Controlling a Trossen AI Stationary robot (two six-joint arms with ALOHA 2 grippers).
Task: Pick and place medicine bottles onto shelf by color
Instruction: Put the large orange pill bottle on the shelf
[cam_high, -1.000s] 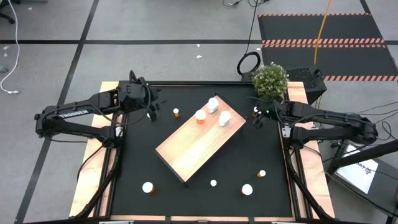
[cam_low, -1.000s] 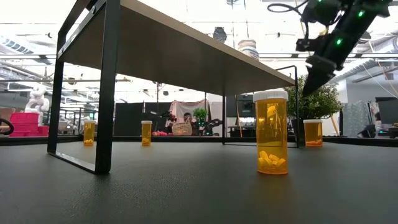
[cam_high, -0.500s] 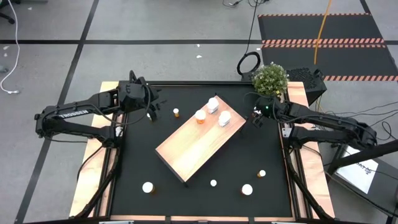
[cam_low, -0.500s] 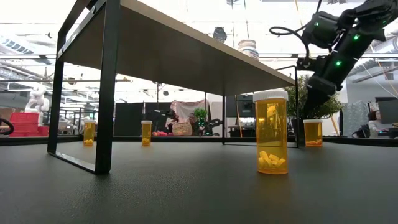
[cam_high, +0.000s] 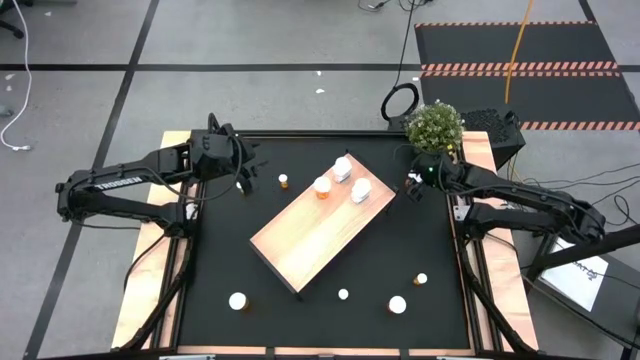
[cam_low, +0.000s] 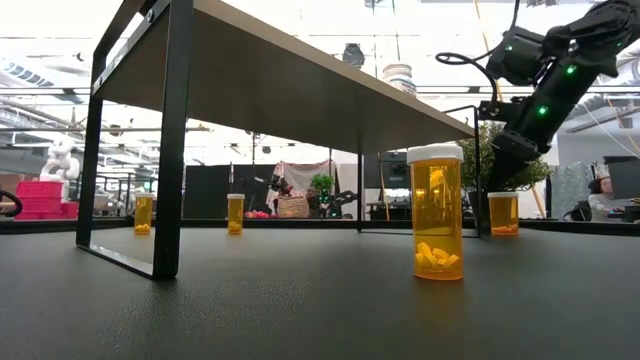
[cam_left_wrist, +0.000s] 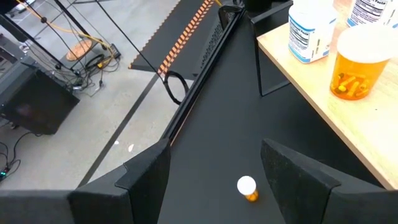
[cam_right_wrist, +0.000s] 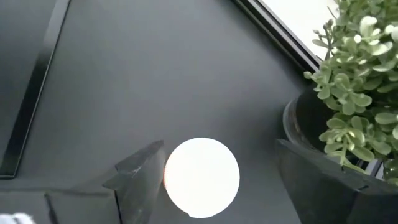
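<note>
1. Pale wooden shelf (cam_high: 322, 235) set diagonally mid-counter (cam_high: 420, 240), raised on thin dark legs, with open black mat visible underneath in the low view.
2. Three medicine bottles crowded at the shelf's far corner: two white bottles (cam_high: 343, 168) and (cam_high: 361, 190), one orange bottle (cam_high: 322, 187) just beside them; rest of the board bare.
3. Loose bottles on the mat: a small one (cam_high: 283, 181) near the left hand, and four along the near edge at (cam_high: 238, 300), (cam_high: 343, 294), (cam_high: 397, 304) and (cam_high: 421, 279), well apart from one another.
4. Right hand (cam_high: 412, 188) down near the far right corner of the counter, fingers spread, gripping nothing, straddling a white cap (cam_right_wrist: 201, 178) seen from above; left finger (cam_right_wrist: 140, 171) touching or nearly touching the cap.
5. Potted plant (cam_high: 435, 127) close behind that hand, narrowing room at the counter's edge.
6. Left hand (cam_high: 243, 172) hovering at the far left, fingers parted and empty, wide bare mat ahead.
</note>
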